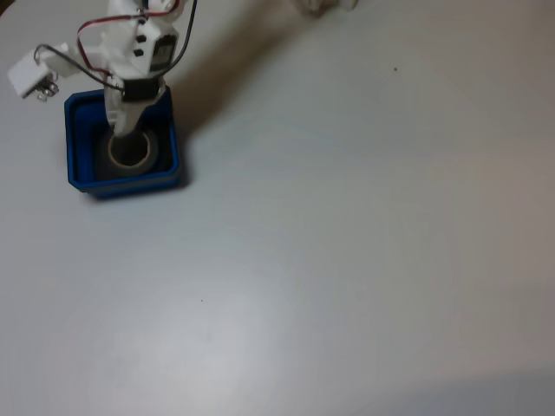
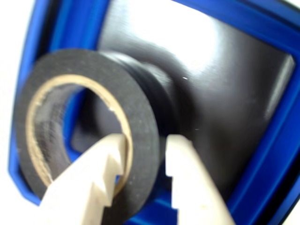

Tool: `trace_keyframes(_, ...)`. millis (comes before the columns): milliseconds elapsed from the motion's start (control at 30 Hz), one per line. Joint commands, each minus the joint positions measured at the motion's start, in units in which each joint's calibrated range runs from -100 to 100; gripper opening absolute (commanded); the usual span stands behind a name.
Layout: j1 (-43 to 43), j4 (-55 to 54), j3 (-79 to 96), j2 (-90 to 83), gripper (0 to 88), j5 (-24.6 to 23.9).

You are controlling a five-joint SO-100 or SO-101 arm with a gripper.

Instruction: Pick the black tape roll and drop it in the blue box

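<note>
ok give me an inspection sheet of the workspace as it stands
surface: pale grey table, with a few tiny dark specks
job's things: black tape roll held over the dark floor of the blue box; whether it touches the floor cannot be told
clutter: small whitish object partly seen at the top edge of the fixed view
grippers: gripper has its jaws pinching the roll's wall, one inside the core and one outside, in the wrist view
cables: red and black wires loop along the arm in the fixed view
surroundings: small white module sticks out beside the arm; the arm's shadow falls across the table
</note>
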Motion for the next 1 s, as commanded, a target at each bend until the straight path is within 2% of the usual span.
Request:
trace_keyframes(0,-7.1,-1.1,-4.2,-8.3,1.6,0.1)
trace_keyframes(700,-7.6,-1.0,-3.7,-8.1,1.6,0.2)
trace_keyframes(967,-7.6,-1.0,-4.0,-8.3,1.6,4.7)
